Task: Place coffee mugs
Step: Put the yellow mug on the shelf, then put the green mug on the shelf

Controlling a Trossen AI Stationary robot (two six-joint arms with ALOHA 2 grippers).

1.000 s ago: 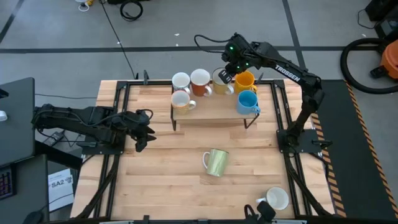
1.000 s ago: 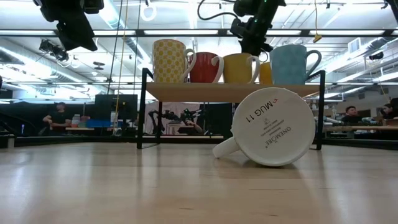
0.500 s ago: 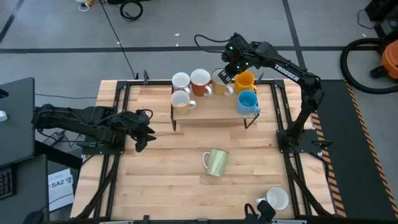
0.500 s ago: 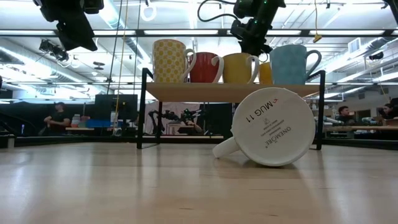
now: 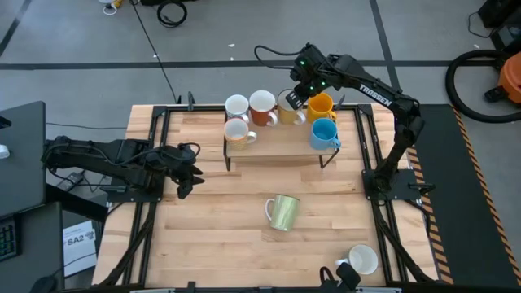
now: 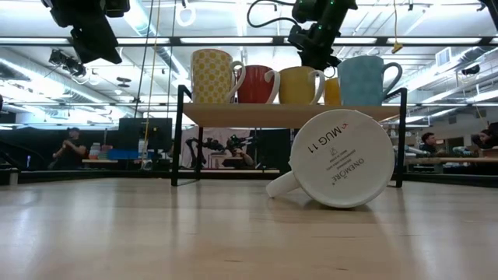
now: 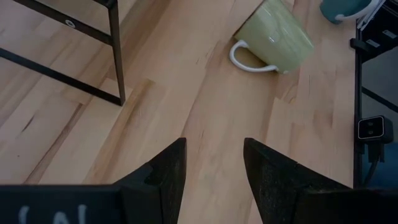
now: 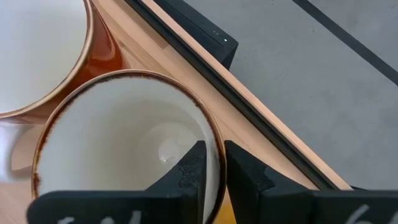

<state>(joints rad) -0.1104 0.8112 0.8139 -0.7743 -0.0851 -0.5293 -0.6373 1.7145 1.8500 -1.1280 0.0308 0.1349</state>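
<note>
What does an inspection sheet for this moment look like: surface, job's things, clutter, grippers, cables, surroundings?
Surface: wooden table with a small raised shelf at the back.
Job's things: six mugs upright on the shelf, among them the brown-rimmed mug, orange mug and blue mug; pale green mug lying on its side on the table; white mug near the front right corner.
Clutter: nothing seen.
Grippers: right gripper straddles the brown-rimmed mug's rim, one finger inside, one outside; left gripper open, empty, above the table's left side.
Cables: black cable on the floor behind.
Surroundings: people seated at desks in the background.

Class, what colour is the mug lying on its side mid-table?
Pale yellow-green mug, clearest in the high view.
</note>
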